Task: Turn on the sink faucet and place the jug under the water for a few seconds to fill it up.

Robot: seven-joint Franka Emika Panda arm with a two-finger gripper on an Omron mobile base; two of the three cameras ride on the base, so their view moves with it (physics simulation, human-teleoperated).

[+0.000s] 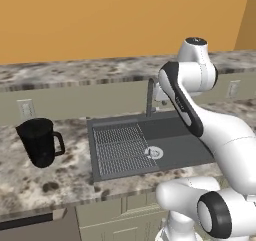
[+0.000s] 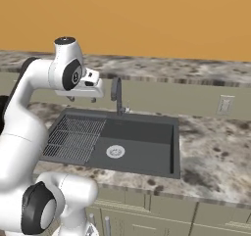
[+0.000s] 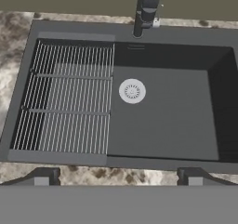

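Note:
The black jug point(image 1: 40, 142) stands upright on the marble counter left of the sink point(image 1: 175, 147), handle to the right. The dark gooseneck faucet point(image 1: 149, 97) rises at the sink's back edge, and no water runs from it. My gripper point(image 2: 82, 99) hangs open and empty above the sink point(image 2: 147, 152), just left of the faucet point(image 2: 116, 95) and far from the jug. In the hand view the fingertips point(image 3: 42, 176) stand wide apart over the basin point(image 3: 167, 111), with the faucet point(image 3: 145, 9) at the top.
A ribbed rack point(image 3: 69, 102) fills the sink's left half, and a round silver drain point(image 3: 132, 90) sits mid-basin. Wall outlets point(image 1: 25, 108) point(image 2: 225, 104) sit on the backsplash. Marble counter point(image 2: 215, 156) extends on both sides of the sink.

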